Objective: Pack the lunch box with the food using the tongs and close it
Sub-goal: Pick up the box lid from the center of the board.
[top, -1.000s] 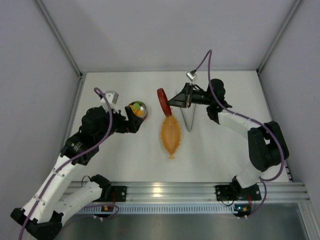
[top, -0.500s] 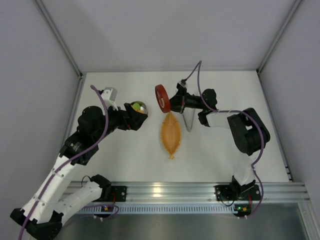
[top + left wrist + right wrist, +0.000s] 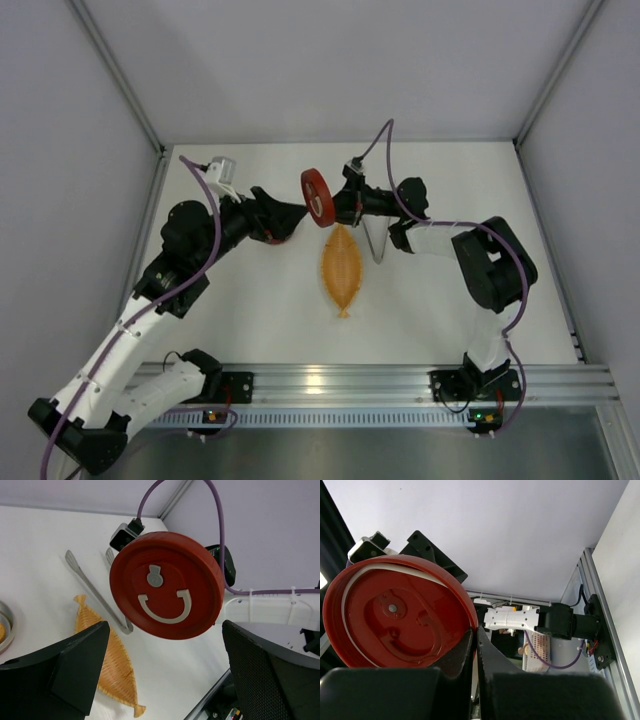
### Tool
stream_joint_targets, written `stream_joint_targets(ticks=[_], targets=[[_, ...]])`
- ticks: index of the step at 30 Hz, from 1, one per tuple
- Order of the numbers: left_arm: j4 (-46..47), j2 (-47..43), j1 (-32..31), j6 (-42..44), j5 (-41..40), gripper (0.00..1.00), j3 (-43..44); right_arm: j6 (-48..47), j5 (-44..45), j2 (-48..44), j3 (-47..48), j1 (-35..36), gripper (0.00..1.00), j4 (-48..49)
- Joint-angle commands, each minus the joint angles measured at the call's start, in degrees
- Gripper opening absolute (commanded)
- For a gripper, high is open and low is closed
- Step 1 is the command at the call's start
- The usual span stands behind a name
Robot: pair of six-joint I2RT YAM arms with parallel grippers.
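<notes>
The lunch box's red lid (image 3: 318, 197) hangs on edge in the air, my right gripper (image 3: 337, 206) shut on its rim. In the right wrist view the lid's underside (image 3: 395, 617) fills the left, pinched at its edge by my right gripper (image 3: 476, 642). The left gripper (image 3: 290, 215) stands open just left of the lid and covers the lunch box from above. In the left wrist view the lid's white-marked face (image 3: 167, 585) floats between the wide fingers (image 3: 65, 672). A sliver of the lunch box's silver rim (image 3: 6, 625) shows at the left edge. The tongs (image 3: 375, 240) lie on the table.
The orange leaf-shaped tray (image 3: 341, 265) lies below the lid, with the tongs (image 3: 92, 590) just right of it. White walls enclose the table on three sides. An aluminium rail (image 3: 330, 380) runs along the near edge.
My right gripper has carried the lid leftward and a little up. The left gripper has swung up and right over the lunch box, hiding it from above.
</notes>
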Motion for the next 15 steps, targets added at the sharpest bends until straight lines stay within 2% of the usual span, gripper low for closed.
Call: stream_joint_targets(ticks=[1, 15], targets=[[10.4, 1.5, 0.2, -3.0, 3.1, 0.99, -0.4, 0.6, 0.8, -3.6, 2.8, 1.2, 0.00, 25.2], [17.9, 6.7, 0.1, -3.8, 5.1, 0.99, 0.3, 3.1, 1.3, -6.0, 5.6, 1.4, 0.00, 23.8]])
